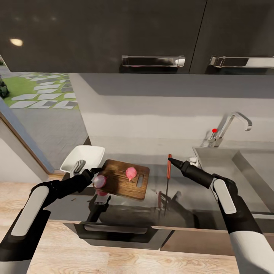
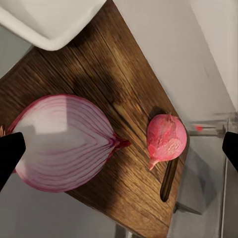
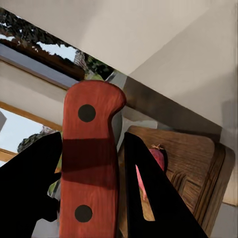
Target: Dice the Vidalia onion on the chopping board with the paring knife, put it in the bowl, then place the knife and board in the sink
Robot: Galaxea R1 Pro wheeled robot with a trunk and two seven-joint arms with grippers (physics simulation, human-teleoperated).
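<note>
both sets of jaws differ: the right gripper [image 3: 91,198] is clamped on the red handle of the paring knife [image 1: 168,179], black fingers [image 3: 148,198] pressing each side of it, the knife hanging upright with its dark blade pointing down at the countertop [image 1: 190,205] between the chopping board [image 1: 125,182] and the sink [image 1: 228,167]. the left gripper [image 1: 94,173] is spread wide, its two fingertips [image 2: 10,153] well apart at the near left edge of the board, around but not visibly touching a halved piece of onion [image 2: 67,144] lying cut face up, purple rings showing. further along the board, near the handle slot, sits the other half of the vidalia onion [image 1: 131,173], pinkish-red skin outward. beyond the board's far left corner stands the white bowl [image 1: 85,156], just beside it. at the far right, the chrome tap [image 1: 230,127] with its red knob rises behind the sink.
</note>
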